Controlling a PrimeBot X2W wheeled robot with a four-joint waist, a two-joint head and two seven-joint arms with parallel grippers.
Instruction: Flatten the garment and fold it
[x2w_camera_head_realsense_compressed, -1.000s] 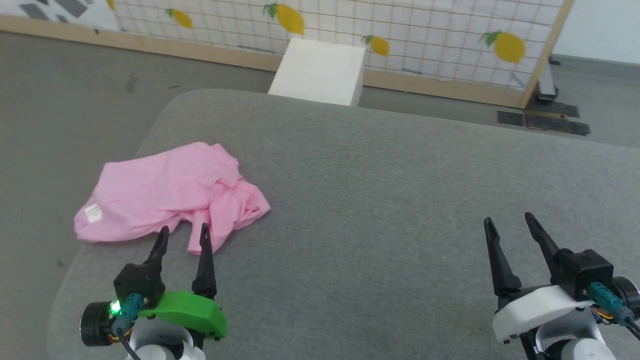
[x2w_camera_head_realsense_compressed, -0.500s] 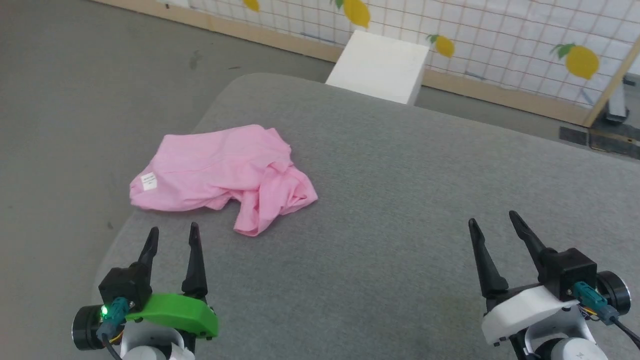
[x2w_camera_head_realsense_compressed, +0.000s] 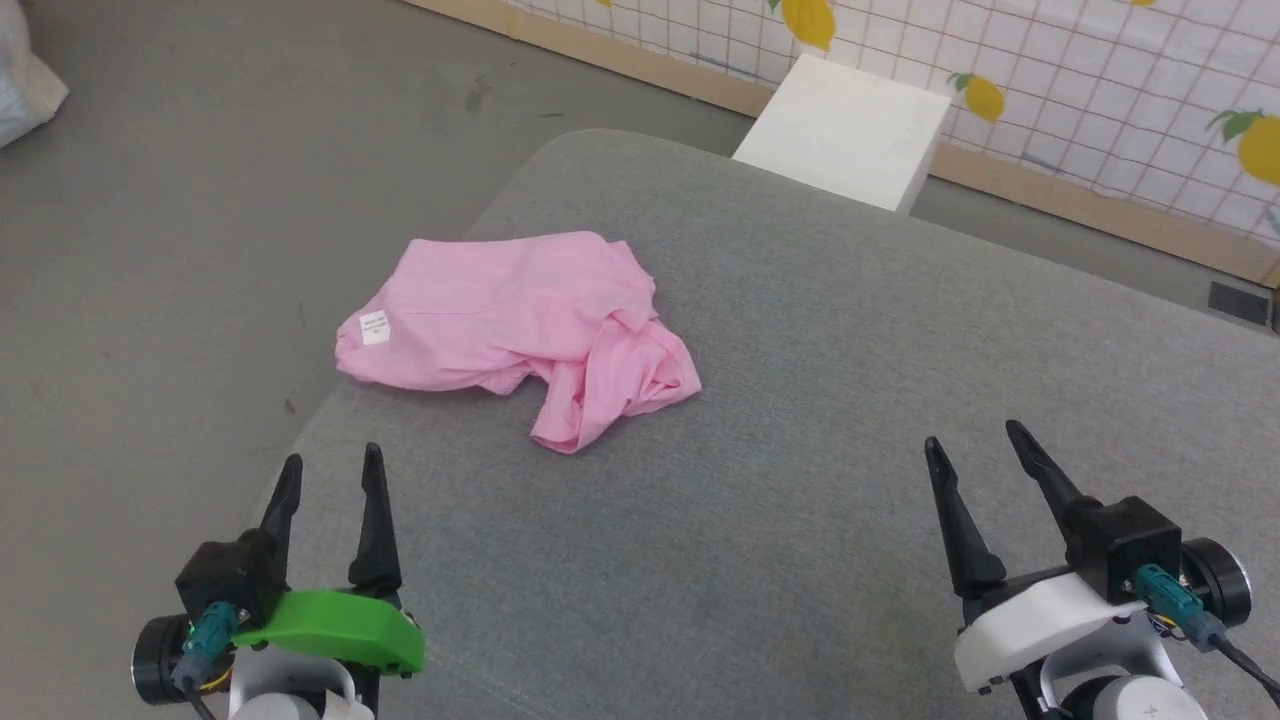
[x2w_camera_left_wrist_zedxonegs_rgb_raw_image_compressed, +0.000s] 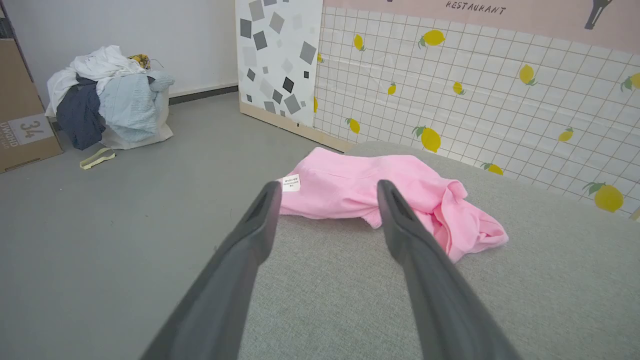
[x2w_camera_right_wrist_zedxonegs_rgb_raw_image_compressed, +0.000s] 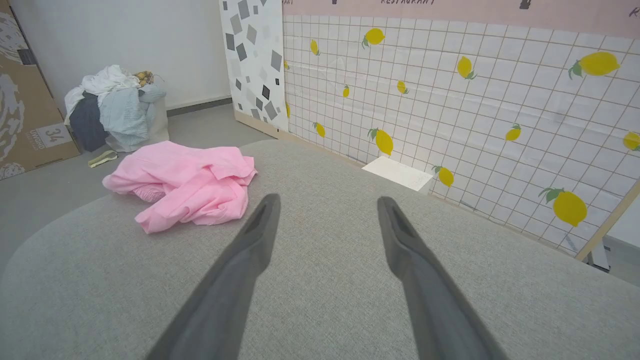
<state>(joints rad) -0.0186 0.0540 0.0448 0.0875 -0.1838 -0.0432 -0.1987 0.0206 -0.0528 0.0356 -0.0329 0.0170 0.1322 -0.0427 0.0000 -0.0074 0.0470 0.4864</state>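
Left jaws stand apart and empty, well above the near left part of the grey counter, aimed at the garment but short of it. The garment lies crumpled by the counter's left edge. Its left end, with the white label, sits right at that edge, and its right end is bunched in twisted folds. Farther right, the right jaws also stand apart holding nothing, well away from the cloth. Flattening has not begun, I judge; this is the approach. The next move likely calls for both arms to reach in, the right one farthest. Each should pinch an opposite end and draw the cloth inward from the edge, opening out the twisted bunch.
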